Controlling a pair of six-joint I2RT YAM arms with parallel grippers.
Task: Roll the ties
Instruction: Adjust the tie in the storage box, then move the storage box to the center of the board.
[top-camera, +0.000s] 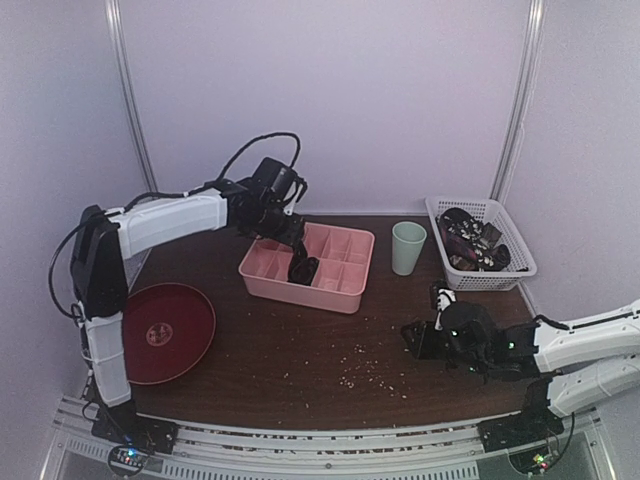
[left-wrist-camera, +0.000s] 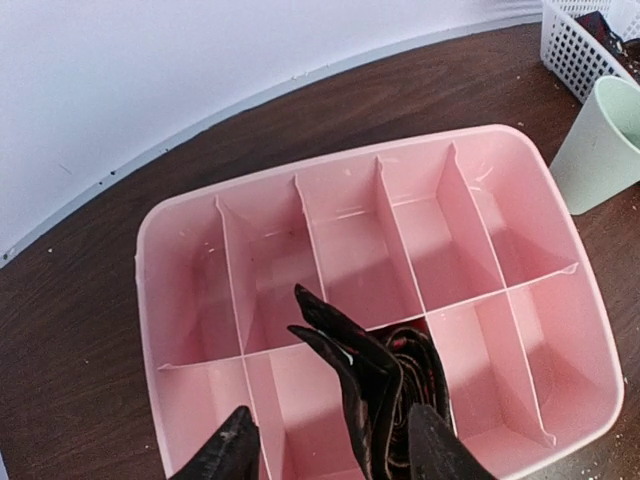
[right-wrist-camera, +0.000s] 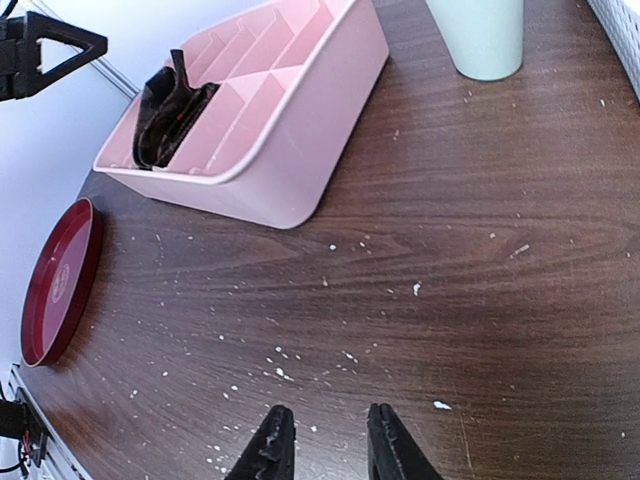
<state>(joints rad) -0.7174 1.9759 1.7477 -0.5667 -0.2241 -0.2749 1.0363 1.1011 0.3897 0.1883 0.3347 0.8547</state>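
A dark rolled tie (left-wrist-camera: 400, 385) with reddish pattern stands in a front compartment of the pink divided tray (left-wrist-camera: 170, 215), its pointed end sticking up. My left gripper (left-wrist-camera: 330, 412) hovers over it with jaws wide apart; the tie sits beside the right finger (left-wrist-camera: 432, 450), the left finger is clear. In the top view the left gripper (top-camera: 296, 243) is just above the tie (top-camera: 302, 268). The tie also shows in the right wrist view (right-wrist-camera: 168, 105). My right gripper (right-wrist-camera: 325, 418) is open and empty, low over bare table at the right (top-camera: 418, 338). More dark ties lie in the white basket (top-camera: 512, 240).
A pale green cup (top-camera: 408, 247) stands between the pink tray (top-camera: 345, 298) and the basket. A red round plate (top-camera: 165, 330) lies at the left. White crumbs dot the dark wooden table (top-camera: 360, 365).
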